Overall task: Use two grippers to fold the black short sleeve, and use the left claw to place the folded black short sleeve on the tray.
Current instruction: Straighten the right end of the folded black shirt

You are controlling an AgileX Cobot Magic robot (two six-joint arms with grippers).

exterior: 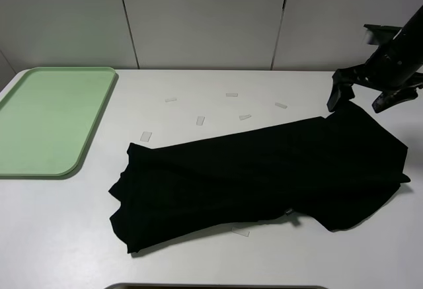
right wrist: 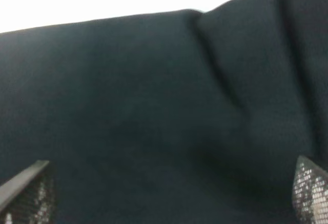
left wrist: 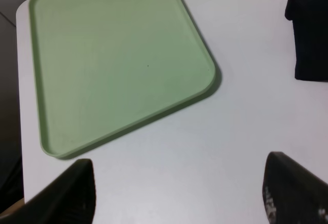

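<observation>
The black short sleeve [exterior: 264, 176] lies spread slantwise across the white table, partly rumpled at its left end. My right gripper [exterior: 363, 97] hangs open just above the shirt's far right corner. In the right wrist view black cloth [right wrist: 154, 106] fills the picture, and nothing sits between the open right gripper's [right wrist: 169, 198] fingers. The pale green tray [exterior: 39, 157] rests bare at the table's left. The left arm is out of the exterior high view. Its wrist view shows the left gripper [left wrist: 179, 193] open over bare table near the tray [left wrist: 118, 65], with a corner of the shirt [left wrist: 310, 34] off to one side.
Several small pale tape strips [exterior: 147, 135] are scattered on the table beyond the shirt, and one [exterior: 241, 231] lies at its near edge. A dark grey slab [exterior: 218, 287] shows at the front edge. White wall panels close off the back.
</observation>
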